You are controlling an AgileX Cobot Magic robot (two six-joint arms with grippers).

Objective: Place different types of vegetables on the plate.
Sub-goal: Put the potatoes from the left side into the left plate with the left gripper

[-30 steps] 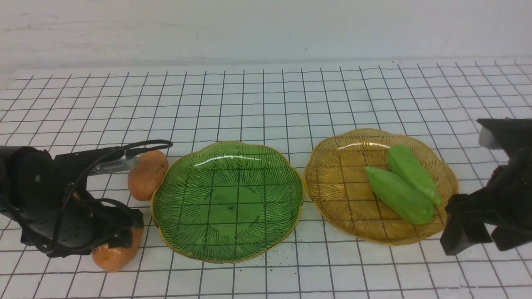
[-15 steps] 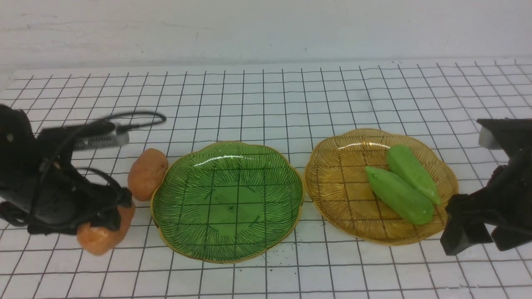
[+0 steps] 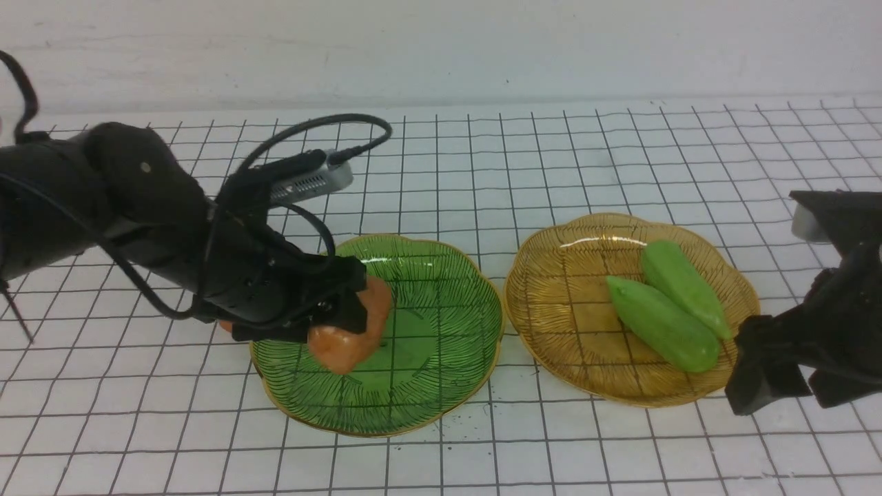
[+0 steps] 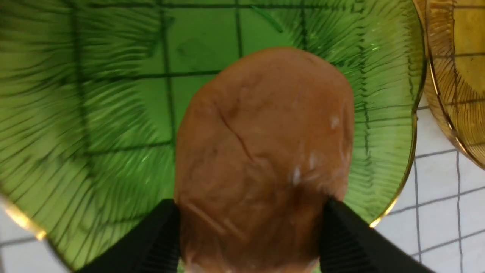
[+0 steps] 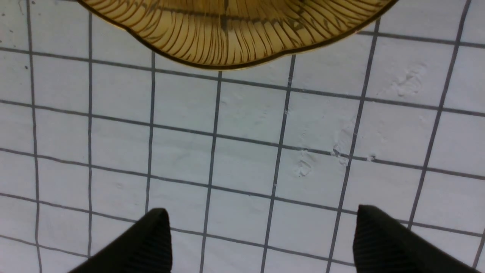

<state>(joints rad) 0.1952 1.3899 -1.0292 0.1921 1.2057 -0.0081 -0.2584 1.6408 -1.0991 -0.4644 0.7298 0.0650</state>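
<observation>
My left gripper (image 3: 344,315) is part open around an orange-brown potato (image 3: 348,334) and holds it over the left half of the green plate (image 3: 441,386). In the left wrist view the potato (image 4: 265,132) fills the space between the black fingers (image 4: 341,235), above the green plate (image 4: 94,113). The second potato is almost wholly hidden behind my left arm. Two light-green cucumbers (image 3: 661,324) (image 3: 685,284) lie side by side on the amber plate (image 3: 551,289). My right gripper (image 3: 775,382) is open and empty, just to the right of the amber plate's near rim (image 5: 227,49).
The two plates sit side by side on a white gridded table (image 3: 482,158), nearly touching. A white wall runs along the back. My left arm's cable (image 3: 324,124) loops above the green plate's far left side.
My left gripper has lifted the potato from the table left of the green plate and carried it right, over the plate. The right arm has barely moved.
</observation>
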